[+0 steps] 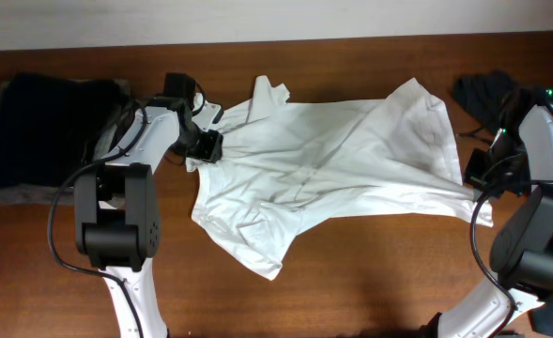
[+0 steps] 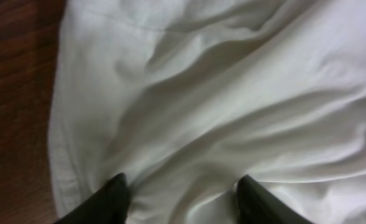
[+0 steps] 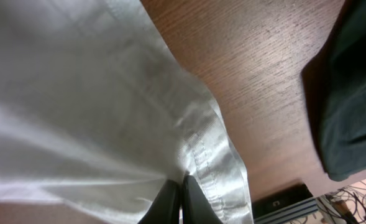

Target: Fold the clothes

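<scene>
T-shirt (image 1: 332, 164) lies beneath spread left claw (image 2: 183, 200), pinched in right claw (image 3: 181, 198).

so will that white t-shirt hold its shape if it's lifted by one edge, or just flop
Probably floppy: the white t-shirt lies in soft creases, so a lifted edge should drape rather than stay flat. Likely light, since the cloth looks thin at the hem. Pushed across the wooden table, it would probably bunch up rather than slide whole.
</scene>
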Available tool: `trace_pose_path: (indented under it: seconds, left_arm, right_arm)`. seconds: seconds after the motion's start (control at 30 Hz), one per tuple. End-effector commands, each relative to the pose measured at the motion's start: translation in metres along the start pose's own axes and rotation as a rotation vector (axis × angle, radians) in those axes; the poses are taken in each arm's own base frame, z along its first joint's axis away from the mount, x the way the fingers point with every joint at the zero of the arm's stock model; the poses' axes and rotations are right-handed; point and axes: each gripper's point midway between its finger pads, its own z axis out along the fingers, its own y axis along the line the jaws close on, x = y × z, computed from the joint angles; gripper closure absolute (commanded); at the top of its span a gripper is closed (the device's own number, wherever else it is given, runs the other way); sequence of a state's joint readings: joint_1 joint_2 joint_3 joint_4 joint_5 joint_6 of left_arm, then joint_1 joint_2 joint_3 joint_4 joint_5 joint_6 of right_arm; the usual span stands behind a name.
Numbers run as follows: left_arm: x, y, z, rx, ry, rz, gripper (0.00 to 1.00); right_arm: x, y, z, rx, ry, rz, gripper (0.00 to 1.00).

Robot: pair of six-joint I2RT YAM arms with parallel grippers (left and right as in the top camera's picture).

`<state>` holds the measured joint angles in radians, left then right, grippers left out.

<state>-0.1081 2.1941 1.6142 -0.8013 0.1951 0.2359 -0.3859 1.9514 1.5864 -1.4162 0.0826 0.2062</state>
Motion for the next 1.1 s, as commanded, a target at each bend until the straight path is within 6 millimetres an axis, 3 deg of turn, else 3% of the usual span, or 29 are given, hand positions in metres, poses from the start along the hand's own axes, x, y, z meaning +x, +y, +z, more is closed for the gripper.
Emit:
trace_pose_path:
  seconds: [0.0, 0.03, 0.1, 0.17, 0.23, 0.33, 0.37, 0.4, 0.47, 0.5, 0.57, 0.67, 0.73, 0.8, 0.87, 0.97, 1.07]
  left_arm:
    - [-0.004, -0.018, 0.009, 0.119, -0.022, 0.002, 0.37]
    - [-0.007, -0.018, 0.01, 0.113, -0.033, 0.01, 0.5]
    - [0.001, 0.006, 0.012, -0.018, 0.009, 0.004, 0.95]
    - [0.014, 0.036, 0.009, -0.178, 0.068, -0.029, 1.0]
    - [0.022, 0.082, -0.003, -0.355, 0.076, -0.134, 1.0]
    - [0.019, 0.098, -0.01, -0.329, 0.046, -0.181, 1.0]
    - [0.016, 0.099, -0.012, -0.33, 0.038, -0.174, 1.0]
    - [0.013, 0.098, -0.013, -0.327, 0.029, -0.171, 1.0]
    - [0.001, 0.09, -0.018, -0.287, -0.003, -0.166, 0.94]
    - [-0.004, 0.087, -0.021, -0.269, -0.011, -0.164, 0.83]
    - [-0.014, 0.076, -0.038, -0.224, -0.015, -0.157, 0.74]
    - [-0.036, 0.06, -0.087, -0.179, -0.047, -0.119, 0.65]
    - [-0.039, 0.038, -0.121, -0.135, -0.036, -0.104, 0.62]
    - [-0.025, 0.001, -0.138, -0.053, 0.034, -0.08, 0.61]
    - [-0.002, -0.022, -0.138, -0.02, 0.144, -0.062, 0.61]
    - [0.026, -0.049, -0.142, 0.013, 0.279, -0.04, 0.62]
    - [0.038, -0.057, -0.156, 0.012, 0.31, -0.032, 0.62]
  right_arm:
    - [-0.014, 0.007, -0.003, -0.05, -0.058, 0.0, 0.96]
    - [-0.018, 0.016, -0.004, -0.103, -0.073, -0.036, 0.96]
    - [-0.019, 0.02, -0.005, -0.125, -0.078, -0.047, 0.96]
    - [-0.019, 0.01, -0.004, -0.072, -0.077, -0.03, 0.96]
    - [-0.015, -0.005, -0.003, 0.004, -0.062, 0.033, 0.96]
    - [0.001, -0.008, -0.003, 0.017, 0.001, 0.024, 0.94]
    - [0.004, -0.009, -0.003, 0.02, 0.014, 0.023, 0.8]
    - [0.004, -0.009, -0.003, 0.02, 0.014, 0.023, 0.74]
    - [-0.003, -0.002, -0.003, -0.015, -0.012, 0.022, 0.69]
    - [-0.004, 0.008, -0.003, -0.073, -0.015, -0.016, 0.68]
    - [-0.003, 0.034, -0.007, -0.222, -0.009, -0.098, 0.66]
    - [-0.016, 0.067, -0.013, -0.357, -0.081, -0.185, 0.65]
    - [-0.037, 0.108, -0.016, -0.458, -0.207, -0.29, 0.65]
    - [-0.055, 0.148, -0.011, -0.465, -0.319, -0.389, 0.63]
    - [-0.07, 0.175, 0.006, -0.399, -0.379, -0.45, 0.62]
    - [-0.08, 0.193, 0.038, -0.341, -0.376, -0.465, 0.62]
    - [-0.077, 0.195, 0.064, -0.327, -0.317, -0.469, 0.62]
